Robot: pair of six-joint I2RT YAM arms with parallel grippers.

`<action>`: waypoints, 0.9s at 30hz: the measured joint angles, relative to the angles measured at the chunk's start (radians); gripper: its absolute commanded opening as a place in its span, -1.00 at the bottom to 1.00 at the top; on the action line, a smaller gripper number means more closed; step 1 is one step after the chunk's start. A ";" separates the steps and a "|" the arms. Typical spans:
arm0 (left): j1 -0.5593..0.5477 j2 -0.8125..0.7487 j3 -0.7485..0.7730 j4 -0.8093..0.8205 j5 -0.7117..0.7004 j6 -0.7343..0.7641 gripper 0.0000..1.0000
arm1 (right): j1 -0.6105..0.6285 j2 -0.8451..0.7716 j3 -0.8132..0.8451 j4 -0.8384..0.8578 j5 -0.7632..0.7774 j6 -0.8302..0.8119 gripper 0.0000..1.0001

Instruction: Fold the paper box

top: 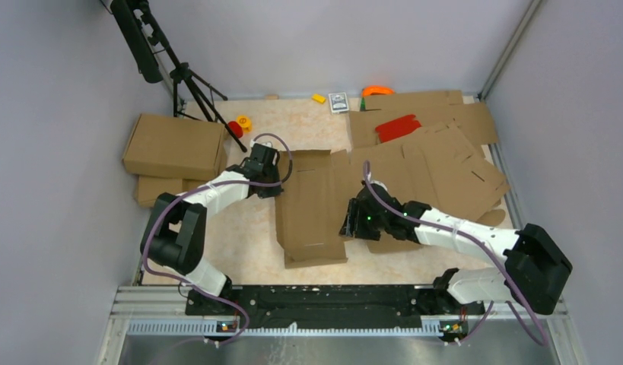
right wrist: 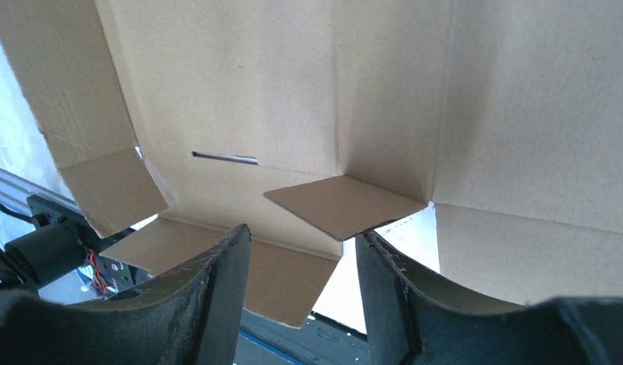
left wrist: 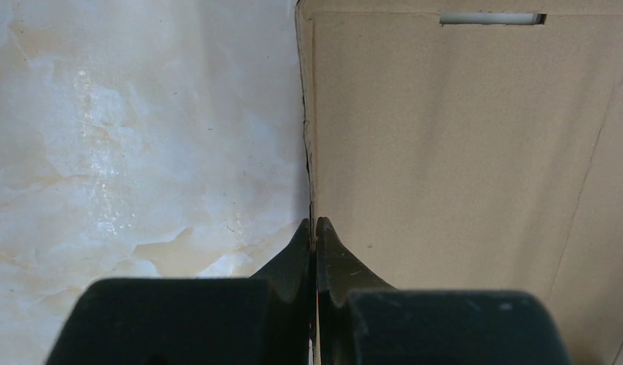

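The paper box (top: 312, 201) lies mid-surface (top: 239, 243): light, stiff corrugated board, bending only at creases. Left claw (left wrist: 314, 224) is closed at its left edge. Right claw (right wrist: 302, 236) gapes before a small flap (right wrist: 342, 205), seemingly untouched; I'd grip there.

No readable text on paper box (top: 312, 205); small card (top: 338, 102) print too blurred.
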 measured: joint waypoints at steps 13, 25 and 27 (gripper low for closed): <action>0.000 0.000 0.000 0.000 0.002 0.000 -1.00 | 0.000 0.108 0.085 -0.068 -0.002 -0.193 -0.36; 0.000 0.000 0.000 0.002 0.013 0.004 -1.00 | 0.000 0.211 0.182 -0.141 0.097 -0.485 -0.76; 0.000 0.000 0.000 0.002 0.013 0.004 -1.00 | 0.000 0.250 0.196 -0.146 0.106 -0.497 -0.79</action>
